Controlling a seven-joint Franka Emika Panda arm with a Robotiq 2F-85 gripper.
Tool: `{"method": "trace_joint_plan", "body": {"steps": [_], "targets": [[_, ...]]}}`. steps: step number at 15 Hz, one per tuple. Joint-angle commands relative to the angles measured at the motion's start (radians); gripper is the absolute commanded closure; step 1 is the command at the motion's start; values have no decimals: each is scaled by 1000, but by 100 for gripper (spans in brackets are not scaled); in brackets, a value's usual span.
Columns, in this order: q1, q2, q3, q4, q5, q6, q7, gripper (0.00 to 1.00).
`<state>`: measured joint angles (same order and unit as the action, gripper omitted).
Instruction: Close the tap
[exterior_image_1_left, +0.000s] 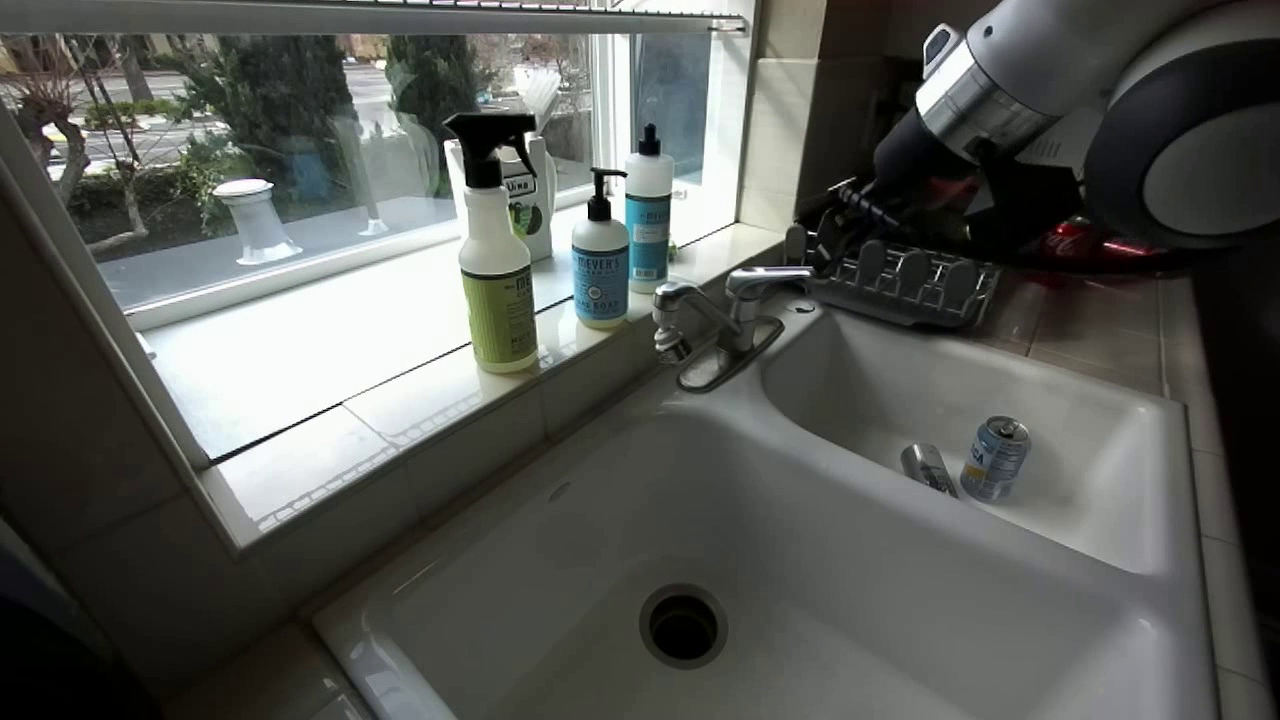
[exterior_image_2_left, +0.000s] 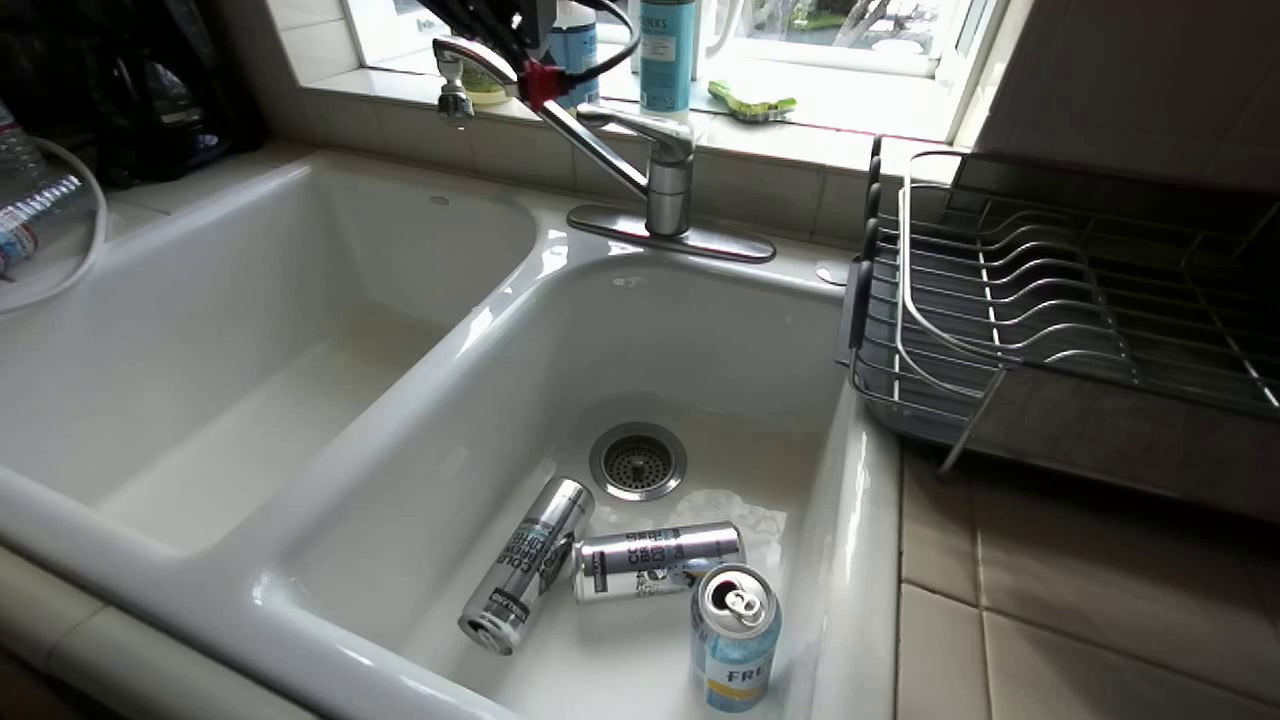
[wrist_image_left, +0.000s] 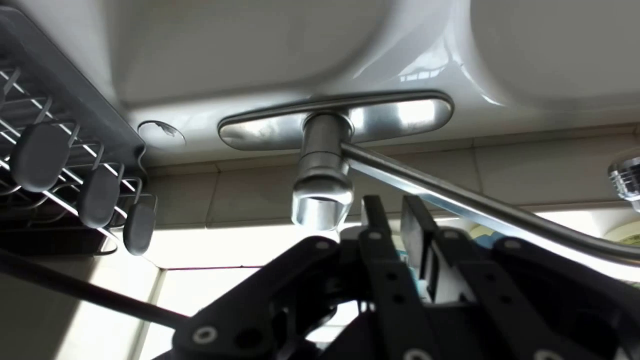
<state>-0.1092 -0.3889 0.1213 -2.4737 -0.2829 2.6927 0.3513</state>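
Observation:
The chrome tap (exterior_image_1_left: 742, 312) stands on its base plate at the back of the sink, between the two basins. In an exterior view (exterior_image_2_left: 668, 190) its spout reaches over the left basin and its flat lever sits on top. No clear water stream shows. The wrist view appears upside down; there the tap body (wrist_image_left: 324, 160) hangs beside my fingers. My gripper (wrist_image_left: 392, 202) has a narrow gap with nothing held, and its tips appear between the lever head and the spout arm. In an exterior view the gripper (exterior_image_2_left: 525, 45) is dark and partly cropped, above the tap; contact cannot be told.
A dish rack (exterior_image_2_left: 1000, 290) stands beside the sink, near the tap. A green spray bottle (exterior_image_1_left: 503, 300) and soap bottles (exterior_image_1_left: 600, 265) stand on the sill behind. Cans (exterior_image_2_left: 735, 640) lie or stand in a basin. The divider (exterior_image_2_left: 400, 400) separates the basins.

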Motion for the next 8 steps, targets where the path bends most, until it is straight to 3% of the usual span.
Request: {"method": "trace_joint_plan", "body": {"steps": [1, 8], "targets": [[47, -112, 27, -55, 52, -123, -34, 52], [138, -275, 83, -107, 80, -312, -52, 1]]}}
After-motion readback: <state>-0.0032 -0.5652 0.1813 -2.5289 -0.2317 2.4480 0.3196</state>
